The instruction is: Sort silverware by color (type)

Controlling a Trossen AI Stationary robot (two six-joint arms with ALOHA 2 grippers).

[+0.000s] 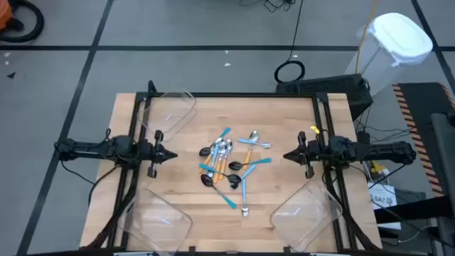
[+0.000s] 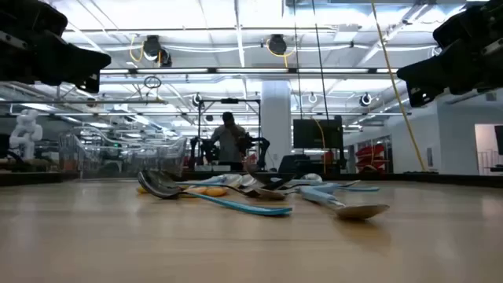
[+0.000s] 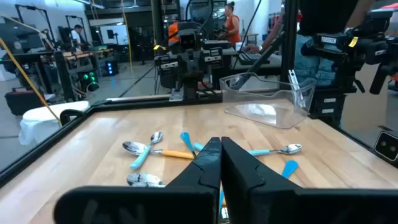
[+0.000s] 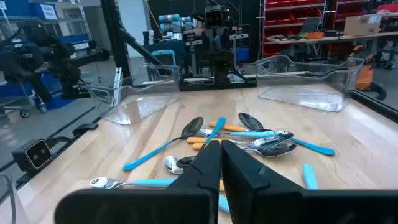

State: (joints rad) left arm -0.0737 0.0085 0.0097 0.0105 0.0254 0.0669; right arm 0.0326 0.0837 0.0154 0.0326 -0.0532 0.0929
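Observation:
A loose pile of small spoons (image 1: 233, 163) lies flat on the middle of the wooden table, with silver or black bowls and light-blue or orange handles. The low view shows the spoons (image 2: 259, 192) from the side, some crossing one another. My left gripper (image 1: 173, 154) hovers at the table's left side, shut, pointing at the pile. My right gripper (image 1: 288, 154) hovers at the right side, shut, also pointing at the pile. The left wrist view has the spoons (image 3: 186, 154) beyond my shut left gripper (image 3: 221, 163); the right wrist view has them (image 4: 249, 137) beyond my shut right gripper (image 4: 221, 163).
Three clear plastic bins stand at the table's corners: far left (image 1: 170, 110), near left (image 1: 158, 220) and near right (image 1: 307, 213). Black frame rails (image 1: 234, 94) run along the table's edges. Bare wood lies between each gripper and the pile. People stand in the room behind.

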